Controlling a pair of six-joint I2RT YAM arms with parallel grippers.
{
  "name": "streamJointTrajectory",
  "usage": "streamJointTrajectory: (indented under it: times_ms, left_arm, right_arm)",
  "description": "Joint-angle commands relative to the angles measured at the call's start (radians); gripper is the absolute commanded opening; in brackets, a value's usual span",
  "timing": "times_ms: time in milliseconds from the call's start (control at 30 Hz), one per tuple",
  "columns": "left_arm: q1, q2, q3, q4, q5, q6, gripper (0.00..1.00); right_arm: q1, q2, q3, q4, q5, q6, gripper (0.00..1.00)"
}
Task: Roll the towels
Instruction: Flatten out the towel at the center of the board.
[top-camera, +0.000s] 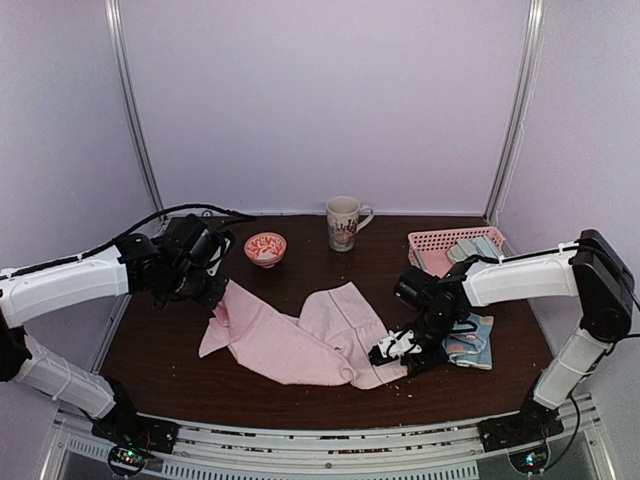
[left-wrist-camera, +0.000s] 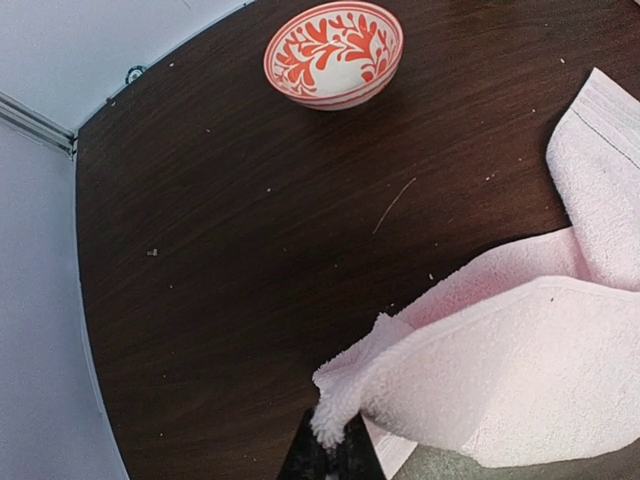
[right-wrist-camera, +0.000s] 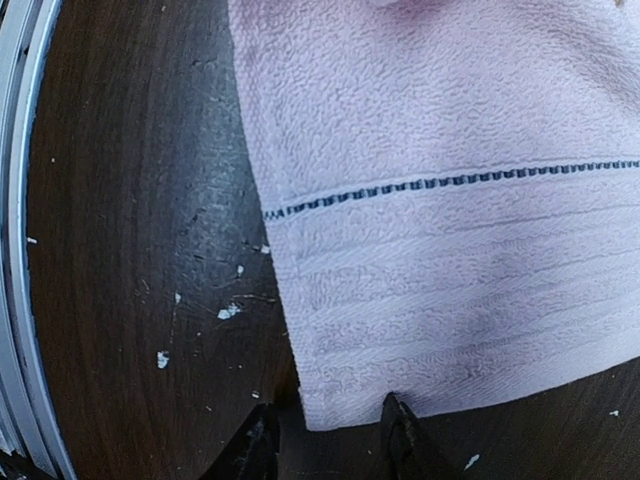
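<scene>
your left gripper (left-wrist-camera: 330, 450) pinches one corner of the pale pink terry towel (top-camera: 290, 345) on the dark wooden table (top-camera: 160, 370); a tug could free it. your right gripper (right-wrist-camera: 328, 425), open astride its hem, may miss.

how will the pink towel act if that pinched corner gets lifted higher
Probably floppy: the pink towel sags and folds from its pinched corner. Likely light, since one small corner grip holds that end up. Its fuzzy pile would probably drag on the table rather than slide.
</scene>
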Motion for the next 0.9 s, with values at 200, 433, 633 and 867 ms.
streamJointTrajectory:
  times_ms: [200,433,633,867]
  left_arm:
    - [0.010,-0.004,-0.022,0.042,0.004,0.000,0.00]
    - [0.029,-0.020,-0.045,0.053,-0.002,0.004,0.00]
    - [0.101,-0.044,-0.040,0.083,0.003,0.007,0.00]
    - [0.263,-0.043,0.126,0.136,0.001,0.070,0.00]
  right_arm:
    - [0.022,0.056,-0.022,0.057,0.052,0.024,0.27]
    - [-0.001,0.011,0.021,0.027,0.070,0.052,0.02]
    - [-0.194,0.010,0.378,-0.141,-0.109,0.103,0.00]
    - [-0.374,0.140,0.824,-0.060,-0.170,0.431,0.00]
